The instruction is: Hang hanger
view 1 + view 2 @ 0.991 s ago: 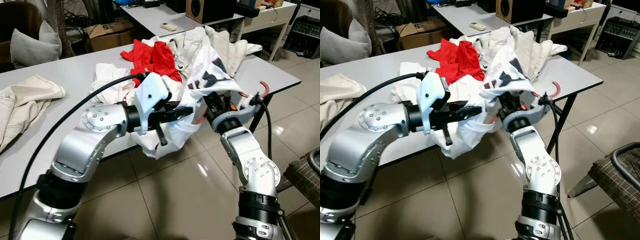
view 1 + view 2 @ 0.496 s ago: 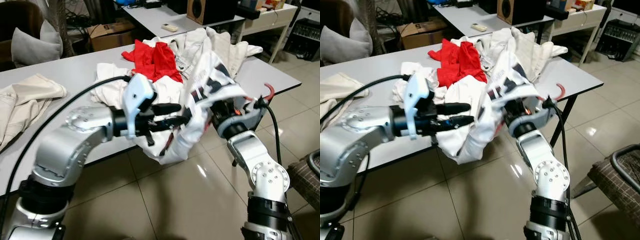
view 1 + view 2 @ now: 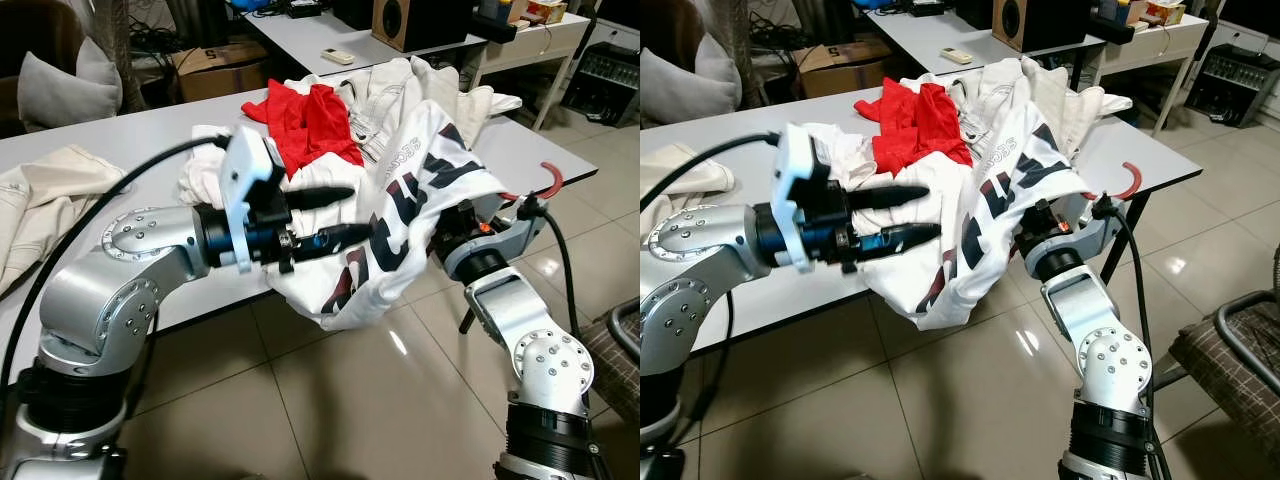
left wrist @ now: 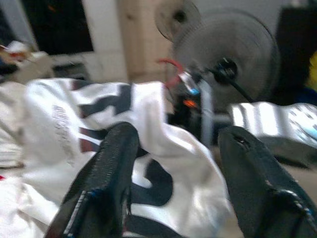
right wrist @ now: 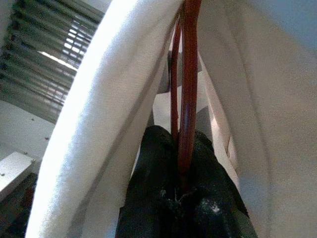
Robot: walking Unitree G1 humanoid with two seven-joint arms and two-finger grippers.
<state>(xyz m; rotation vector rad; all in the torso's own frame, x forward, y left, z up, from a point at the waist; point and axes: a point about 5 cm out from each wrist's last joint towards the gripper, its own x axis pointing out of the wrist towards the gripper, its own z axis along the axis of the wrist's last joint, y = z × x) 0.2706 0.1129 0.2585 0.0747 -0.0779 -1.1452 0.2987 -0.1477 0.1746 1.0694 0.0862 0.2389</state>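
A white shirt (image 3: 400,205) with dark and red print hangs off the front edge of the grey table (image 3: 130,140), draped over a red hanger. The hanger's hook (image 3: 550,176) sticks out on the right. My right gripper (image 5: 184,181) is under the shirt, shut on the hanger's red wire (image 5: 188,89). My left gripper (image 3: 362,212) is open at the shirt's left side, its fingers (image 4: 116,168) spread wide with the cloth (image 4: 153,148) just beyond them and nothing between them.
A red garment (image 3: 305,115) and a heap of white clothes (image 3: 425,85) lie on the table behind the shirt. A beige cloth (image 3: 50,190) lies at the left. A woven chair (image 3: 620,345) stands on the tiled floor at the right. A second table (image 3: 330,30) stands behind.
My left gripper has let the shirt go and drawn back to the left, fingers apart. The right arm has carried the hanger a little rightward, and the shirt now hangs spread over it.
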